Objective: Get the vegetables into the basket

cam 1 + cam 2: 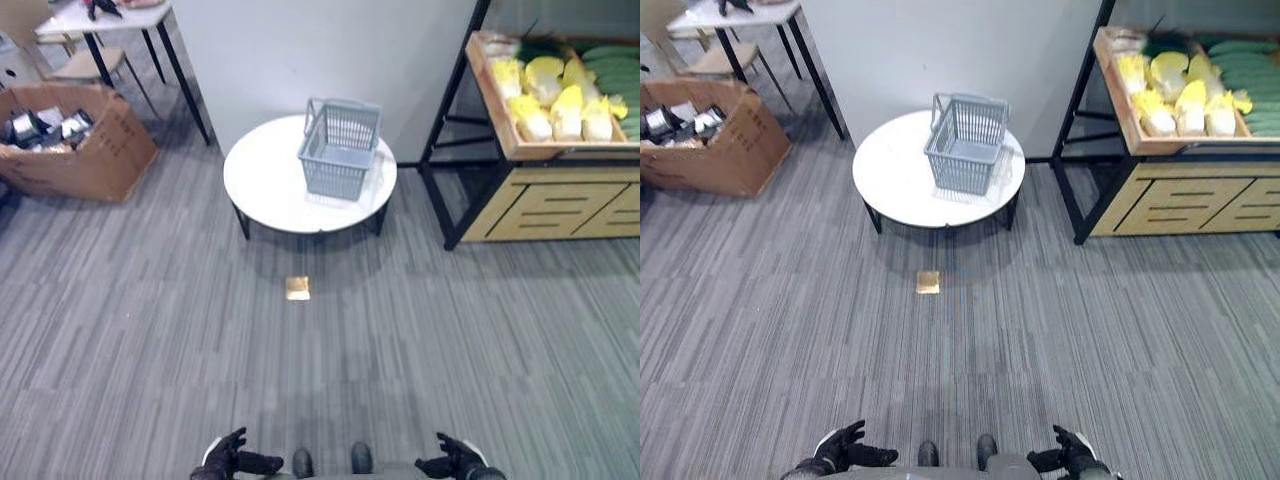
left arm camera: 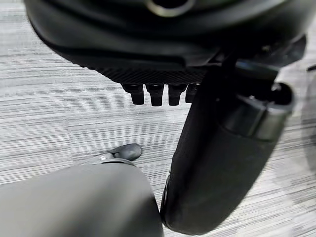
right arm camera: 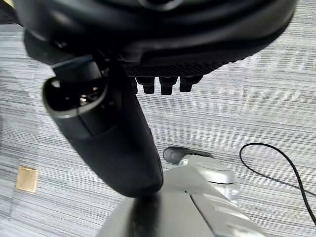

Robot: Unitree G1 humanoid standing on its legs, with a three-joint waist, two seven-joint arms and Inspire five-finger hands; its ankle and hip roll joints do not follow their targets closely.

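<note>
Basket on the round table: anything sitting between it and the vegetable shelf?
Nothing visible. The basket sits on the white round table, and only bare floor separates the table from the shelf holding the vegetables. Both robot hands, left and right, hang low, empty.

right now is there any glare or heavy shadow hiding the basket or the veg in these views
No. In the left eye view the basket is evenly lit, casting a faint shadow on the white table; the table shades the floor beneath it. In the right eye view the vegetables are bright but readable. In both wrist views the close dark hands look soft, the carpet sharper.
</note>
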